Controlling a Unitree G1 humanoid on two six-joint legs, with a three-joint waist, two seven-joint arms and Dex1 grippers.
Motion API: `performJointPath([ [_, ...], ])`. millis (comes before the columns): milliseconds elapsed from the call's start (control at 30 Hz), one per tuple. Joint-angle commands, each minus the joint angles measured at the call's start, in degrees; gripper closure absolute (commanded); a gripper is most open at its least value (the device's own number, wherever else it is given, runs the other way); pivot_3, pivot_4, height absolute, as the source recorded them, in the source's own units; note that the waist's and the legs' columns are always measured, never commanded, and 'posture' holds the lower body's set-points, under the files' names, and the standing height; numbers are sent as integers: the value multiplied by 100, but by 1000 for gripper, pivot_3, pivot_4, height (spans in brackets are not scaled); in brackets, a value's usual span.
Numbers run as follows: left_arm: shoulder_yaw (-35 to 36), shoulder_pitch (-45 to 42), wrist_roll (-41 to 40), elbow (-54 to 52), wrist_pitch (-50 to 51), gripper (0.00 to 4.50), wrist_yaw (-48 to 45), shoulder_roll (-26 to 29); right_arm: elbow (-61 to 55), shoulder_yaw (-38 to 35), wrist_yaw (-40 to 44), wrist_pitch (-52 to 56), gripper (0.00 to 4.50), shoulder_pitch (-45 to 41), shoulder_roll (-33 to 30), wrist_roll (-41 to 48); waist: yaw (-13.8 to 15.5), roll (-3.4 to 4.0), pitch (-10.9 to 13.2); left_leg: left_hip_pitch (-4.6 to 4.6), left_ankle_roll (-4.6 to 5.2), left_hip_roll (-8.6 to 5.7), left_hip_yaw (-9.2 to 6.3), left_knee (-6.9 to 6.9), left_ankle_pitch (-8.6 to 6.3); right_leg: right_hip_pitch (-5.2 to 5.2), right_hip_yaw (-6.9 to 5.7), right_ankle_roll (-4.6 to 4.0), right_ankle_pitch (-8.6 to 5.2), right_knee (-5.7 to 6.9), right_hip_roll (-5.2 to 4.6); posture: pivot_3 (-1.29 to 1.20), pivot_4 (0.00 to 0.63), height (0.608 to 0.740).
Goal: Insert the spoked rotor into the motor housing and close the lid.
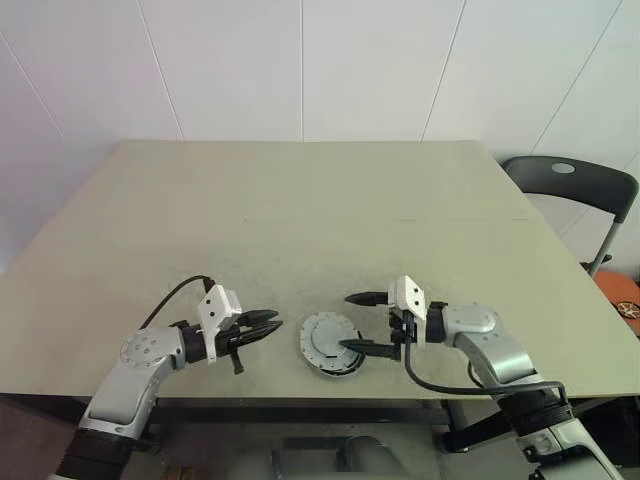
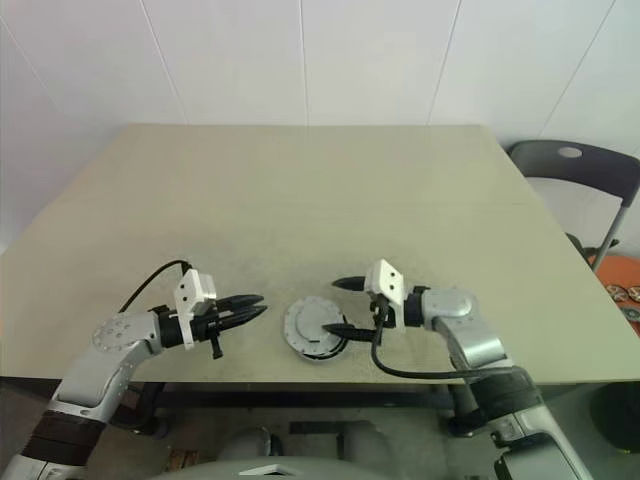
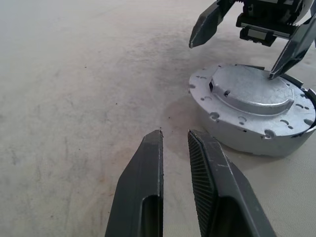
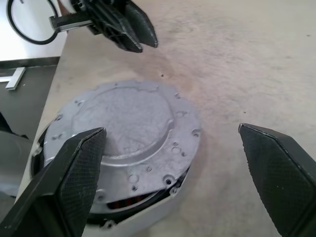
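The motor housing [image 4: 134, 200] sits near the table's front edge, with a sliver of copper windings showing under the lid. The grey lid [image 1: 331, 338] lies on top of it, slightly askew. The spoked rotor is hidden. My right gripper [image 1: 345, 321] is open and points left. Its near finger hangs over the lid's right part, and its far finger stands over the table behind the housing. My left gripper [image 1: 272, 321] is slightly open and empty. It points right, a short way left of the housing and not touching it. The left wrist view has the lid [image 3: 247, 91] just beyond my left fingertips [image 3: 157, 143].
The beige table [image 1: 300, 220] stretches away behind the housing. Its front edge runs just below both grippers. A dark chair [image 1: 580, 185] stands off the table's back right corner, with something orange [image 1: 625, 300] low beside it.
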Motion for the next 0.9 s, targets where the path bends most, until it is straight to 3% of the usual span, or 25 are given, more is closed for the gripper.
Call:
performJointPath([
  [33, 12, -122, 6, -51, -95, 3576, -14, -14, 156, -80, 162, -300, 7, -4, -15, -104, 0, 0, 0, 2, 0, 0, 0, 0, 0, 2, 0, 0, 0, 0, -1, 0, 0, 740],
  [900, -29, -78, 64, -87, -75, 3576, 16, -92, 680, -148, 803, -891, 7, -267, 329, -9, 1, 1, 0, 26, 0, 0, -4, 3, 0, 30, 3, -1, 0, 2, -4, 0, 0, 740],
])
